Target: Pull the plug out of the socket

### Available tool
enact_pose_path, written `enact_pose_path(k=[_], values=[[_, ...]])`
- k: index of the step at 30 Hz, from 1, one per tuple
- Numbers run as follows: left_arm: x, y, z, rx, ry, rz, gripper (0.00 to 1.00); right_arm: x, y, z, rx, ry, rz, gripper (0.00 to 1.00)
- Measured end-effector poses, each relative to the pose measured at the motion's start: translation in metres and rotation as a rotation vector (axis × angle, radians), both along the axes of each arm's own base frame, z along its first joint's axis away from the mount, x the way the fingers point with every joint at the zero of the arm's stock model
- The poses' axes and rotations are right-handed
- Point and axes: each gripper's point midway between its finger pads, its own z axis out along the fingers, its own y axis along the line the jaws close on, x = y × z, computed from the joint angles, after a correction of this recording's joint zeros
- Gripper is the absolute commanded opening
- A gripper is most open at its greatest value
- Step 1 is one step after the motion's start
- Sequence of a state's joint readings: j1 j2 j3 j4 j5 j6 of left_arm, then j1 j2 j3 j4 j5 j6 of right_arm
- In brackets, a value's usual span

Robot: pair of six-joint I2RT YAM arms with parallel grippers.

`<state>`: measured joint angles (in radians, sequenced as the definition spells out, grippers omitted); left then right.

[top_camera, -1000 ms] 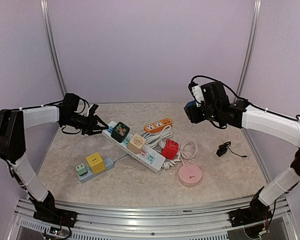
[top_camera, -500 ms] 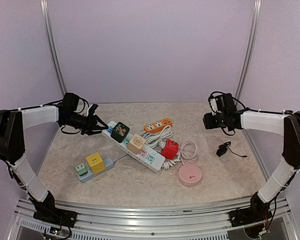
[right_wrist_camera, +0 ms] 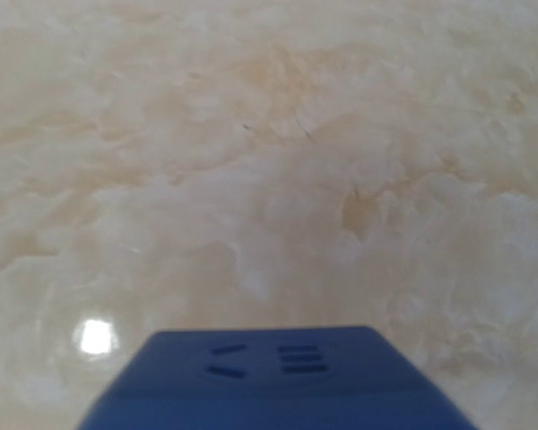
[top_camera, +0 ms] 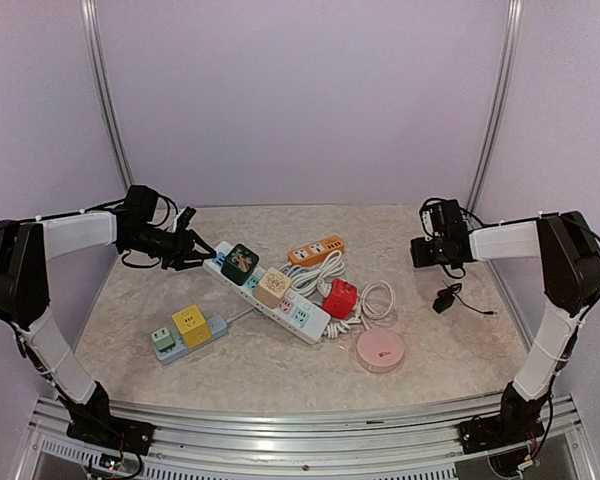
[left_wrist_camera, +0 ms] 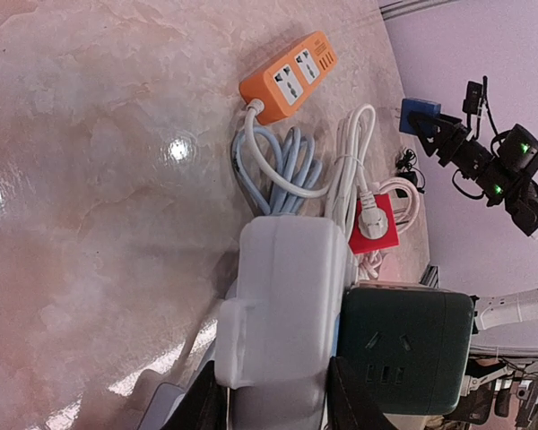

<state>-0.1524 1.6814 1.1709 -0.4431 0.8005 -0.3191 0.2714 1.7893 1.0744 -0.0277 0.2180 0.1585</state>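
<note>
We are holding the white power strip (left_wrist_camera: 287, 296) at its 9 o'clock end, with the jaws of the left gripper (left_wrist_camera: 273, 408) clamped on it. The right gripper (top_camera: 421, 250), at 3 o'clock, is holding the blue cube plug (right_wrist_camera: 278, 381) in clamped jaws, well apart from the strip.

The beige marbled table (top_camera: 280, 375) carries a long white power strip (top_camera: 302, 317), a short orange power strip (top_camera: 317, 249), a round pink disc (top_camera: 380, 350) and a black corded plug (top_camera: 444, 299)

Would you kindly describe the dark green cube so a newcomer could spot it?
Find the long white power strip lying diagonally mid-table. Two cubes sit on it: the dark green cube is nearer its far-left end, darker than the beige cube beside it.
</note>
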Motion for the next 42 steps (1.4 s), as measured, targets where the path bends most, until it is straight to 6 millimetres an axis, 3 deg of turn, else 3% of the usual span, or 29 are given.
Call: enact_pose_path(k=[3, 9, 18, 27, 30, 42], values=[[0.000, 0.000, 0.000, 0.000, -0.002, -0.001, 0.08, 0.002, -0.004, -0.008, -0.012, 0.008, -0.014, 0.01], [0.000, 0.000, 0.000, 0.001, -0.005, -0.003, 0.08, 0.003, -0.009, -0.023, -0.031, 0.032, -0.032, 0.14], [0.000, 0.000, 0.001, 0.002, -0.006, -0.003, 0.08, 0.002, -0.012, -0.025, -0.014, 0.041, -0.056, 0.23], [0.000, 0.000, 0.001, 0.002, -0.006, -0.003, 0.08, -0.005, -0.013, -0.032, -0.007, 0.081, -0.071, 0.48], [0.000, 0.000, 0.001, 0.002, -0.006, -0.003, 0.08, -0.005, -0.013, -0.033, -0.004, 0.084, -0.073, 0.51], [0.000, 0.000, 0.001, 0.002, -0.005, -0.003, 0.08, -0.005, -0.015, -0.033, 0.013, 0.086, -0.083, 0.87]])
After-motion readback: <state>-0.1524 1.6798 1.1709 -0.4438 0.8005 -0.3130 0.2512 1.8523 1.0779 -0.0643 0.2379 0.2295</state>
